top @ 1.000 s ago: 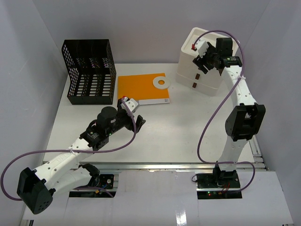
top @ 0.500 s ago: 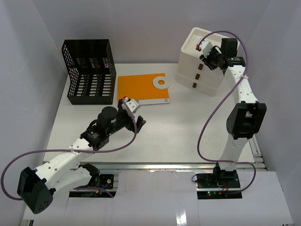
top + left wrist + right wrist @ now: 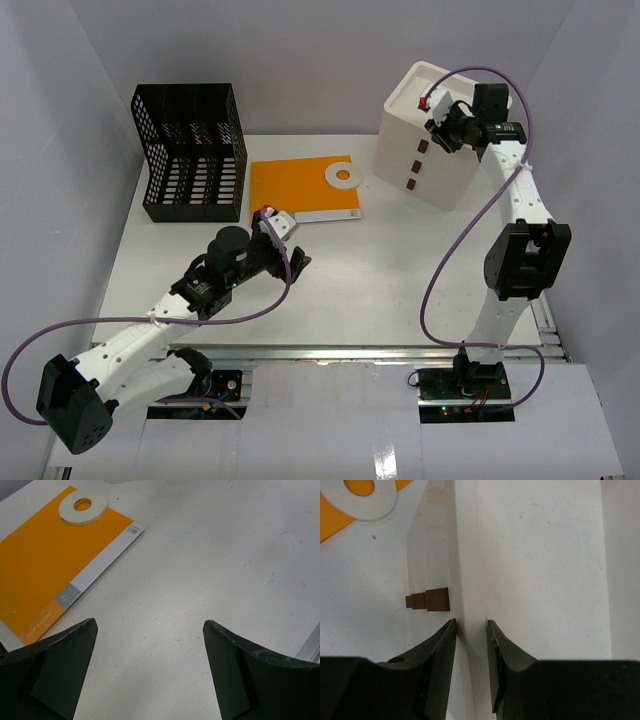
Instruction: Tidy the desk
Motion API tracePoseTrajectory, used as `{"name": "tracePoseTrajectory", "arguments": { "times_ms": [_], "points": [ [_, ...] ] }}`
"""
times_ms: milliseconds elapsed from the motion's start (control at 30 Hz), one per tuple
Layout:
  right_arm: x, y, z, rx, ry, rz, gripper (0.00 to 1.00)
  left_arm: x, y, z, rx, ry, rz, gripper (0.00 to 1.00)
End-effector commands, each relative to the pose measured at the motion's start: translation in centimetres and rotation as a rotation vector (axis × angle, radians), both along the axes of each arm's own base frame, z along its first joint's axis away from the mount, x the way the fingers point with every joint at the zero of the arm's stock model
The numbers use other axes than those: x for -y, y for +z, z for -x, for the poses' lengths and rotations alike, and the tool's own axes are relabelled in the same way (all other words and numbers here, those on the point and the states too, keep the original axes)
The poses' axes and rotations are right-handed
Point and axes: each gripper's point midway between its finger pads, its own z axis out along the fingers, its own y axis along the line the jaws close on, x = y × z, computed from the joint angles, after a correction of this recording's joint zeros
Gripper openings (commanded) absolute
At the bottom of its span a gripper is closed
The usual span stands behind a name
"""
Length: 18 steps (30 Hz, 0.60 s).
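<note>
The white desk (image 3: 400,260) fills the top view. A white three-drawer box (image 3: 415,160) with brown handles (image 3: 432,600) stands at the back right and looks tilted. My right gripper (image 3: 437,118) is shut on the box's top front edge, one finger on each side of the wall in the right wrist view (image 3: 471,625). My left gripper (image 3: 290,252) is open and empty well above bare desk (image 3: 150,627), near the corner of an orange clip file (image 3: 300,187) with a white tape roll (image 3: 342,177) lying on it. File (image 3: 45,565) and tape roll (image 3: 82,507) also show in the left wrist view.
A black mesh file holder (image 3: 192,150) stands at the back left, next to the orange file. A metal rail (image 3: 380,352) runs along the desk's front edge. White walls close in the back and both sides.
My right gripper closed on the box's top front edge. The box has tipped and shifted slightly. The left arm has not moved.
</note>
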Motion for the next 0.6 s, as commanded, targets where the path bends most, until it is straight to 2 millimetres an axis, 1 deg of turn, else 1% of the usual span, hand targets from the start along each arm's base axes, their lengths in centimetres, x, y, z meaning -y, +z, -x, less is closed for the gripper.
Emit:
{"name": "tracePoseTrajectory", "arguments": {
  "times_ms": [0,33,100,133,400,500,567],
  "points": [
    [-4.0,-0.3,5.9,-0.16,0.088,-0.122,0.08,0.1,-0.1,0.3,0.005,-0.021,0.001,0.98],
    [-4.5,0.0,6.5,-0.157,0.1,-0.124,0.08,0.1,-0.1,0.3,0.003,-0.022,0.002,0.98],
    [-5.0,-0.9,7.3,-0.176,0.107,-0.123,0.08,0.1,-0.2,0.3,0.002,-0.025,0.001,0.98],
    [-5.1,-0.5,7.6,-0.169,0.108,-0.123,0.08,0.1,-0.2,0.3,0.003,-0.026,0.0,0.98],
    [-5.6,-1.3,10.3,-0.202,0.117,-0.146,0.08,0.3,-0.3,0.4,-0.001,-0.037,0.004,0.98],
    [-5.6,-1.5,11.5,-0.203,0.13,-0.134,0.08,0.8,-0.6,0.8,-0.012,-0.068,0.013,0.98],
    [-5.5,-2.2,12.3,-0.215,0.135,-0.129,0.08,1.4,-0.7,1.1,-0.024,-0.099,0.028,0.98]
  ]
}}
